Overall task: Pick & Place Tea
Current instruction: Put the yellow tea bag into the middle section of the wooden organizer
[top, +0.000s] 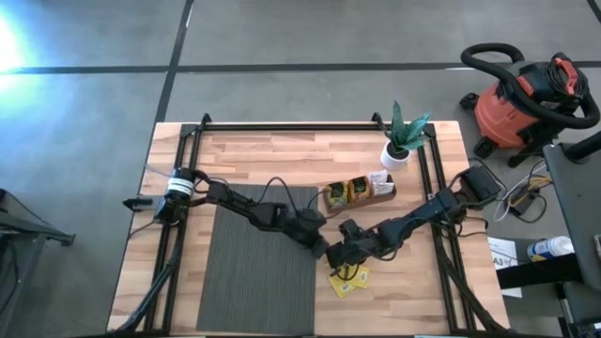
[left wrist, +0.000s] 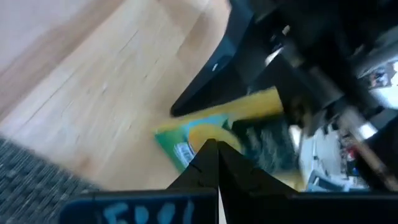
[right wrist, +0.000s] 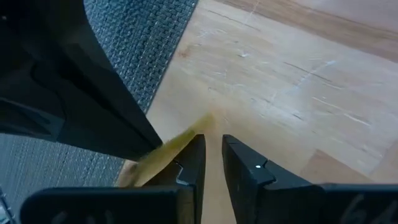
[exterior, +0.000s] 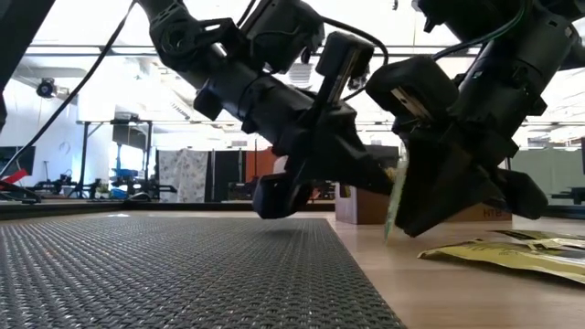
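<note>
Both arms meet over the light wooden desk (top: 282, 150), just off the edge of the dark grey woven mat (top: 254, 272).

Right end effector (exterior: 395, 219): hangs just above the desk with a flat yellow tea sachet with green marks (exterior: 397, 203) on edge, pointing down. In the right wrist view the sachet (right wrist: 165, 152) sits against one finger with a gap between the fingers, so whether it is truly clamped cannot be told; it looks held, not lying.

Left end effector (top: 322, 248): fingers pressed together, tips meeting in the left wrist view (left wrist: 211, 155). The sachet (left wrist: 230, 127) lies directly ahead of those tips; nothing shows between them, but it seems shut on the sachet's thin edge, taking it over, right beside the right end effector.

More yellow tea sachets (top: 349, 280) lie flat on the desk just below and beside the right end effector, touching or overlapping each other.

The brown wooden tray (top: 331, 204) stands near, beyond both end effectors, already carrying several upright sachets. A small potted green plant in a white pot (top: 396, 150) stands farther off behind it.

Judgement on progress: partway. Some tea is in the tray; one sachet is lifted but not yet delivered; the loose ones on the desk remain.
</note>
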Motion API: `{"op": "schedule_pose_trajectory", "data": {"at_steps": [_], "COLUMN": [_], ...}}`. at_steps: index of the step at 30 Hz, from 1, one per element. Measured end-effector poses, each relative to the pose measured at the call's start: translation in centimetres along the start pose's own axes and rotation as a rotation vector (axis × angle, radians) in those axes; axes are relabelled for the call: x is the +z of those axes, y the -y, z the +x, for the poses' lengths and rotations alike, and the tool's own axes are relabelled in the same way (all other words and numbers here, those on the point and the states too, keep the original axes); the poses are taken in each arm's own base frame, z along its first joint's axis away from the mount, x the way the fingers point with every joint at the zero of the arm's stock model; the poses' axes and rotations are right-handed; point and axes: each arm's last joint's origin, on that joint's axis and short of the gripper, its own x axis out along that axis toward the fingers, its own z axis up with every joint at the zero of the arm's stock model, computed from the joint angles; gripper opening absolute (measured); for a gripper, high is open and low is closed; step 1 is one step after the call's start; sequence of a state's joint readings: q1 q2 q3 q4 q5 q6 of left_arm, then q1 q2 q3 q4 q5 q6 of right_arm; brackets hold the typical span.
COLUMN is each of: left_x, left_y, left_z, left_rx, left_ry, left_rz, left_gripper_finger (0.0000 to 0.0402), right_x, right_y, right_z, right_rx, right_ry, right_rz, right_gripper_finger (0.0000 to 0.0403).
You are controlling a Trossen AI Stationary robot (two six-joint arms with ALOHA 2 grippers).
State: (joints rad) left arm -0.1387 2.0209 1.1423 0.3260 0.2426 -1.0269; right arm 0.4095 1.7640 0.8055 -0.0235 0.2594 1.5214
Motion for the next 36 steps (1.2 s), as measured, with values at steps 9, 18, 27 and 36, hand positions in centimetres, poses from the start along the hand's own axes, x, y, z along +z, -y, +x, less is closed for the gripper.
{"op": "schedule_pose_trajectory", "data": {"at_steps": [9,18,27,36], "left_x": [0.2,-0.8,-1.9,-1.0], "left_y": [0.3,-0.8,-0.4,2.2], "left_z": [-0.1,-0.1,-0.1,-2.1], "left_rx": [-0.014,0.094,0.095,0.062], "left_ry": [0.032,-0.074,-0.126,-0.091], "left_rz": [-0.008,0.03,0.059,0.116], "left_gripper_finger": [0.0,0.0,0.0,0.0], "right_x": [0.3,0.5,0.8,0.6], "right_y": [0.2,-0.1,-0.5,-0.6], "right_z": [-1.2,-1.7,-2.8,-2.6], "right_rx": [-0.039,-0.028,0.0,0.02], "right_ry": [-0.001,0.0,0.012,-0.029], "right_rz": [-0.025,-0.049,-0.074,-0.073], "right_gripper_finger": [0.0054,0.0054,0.0054,0.0054]}}
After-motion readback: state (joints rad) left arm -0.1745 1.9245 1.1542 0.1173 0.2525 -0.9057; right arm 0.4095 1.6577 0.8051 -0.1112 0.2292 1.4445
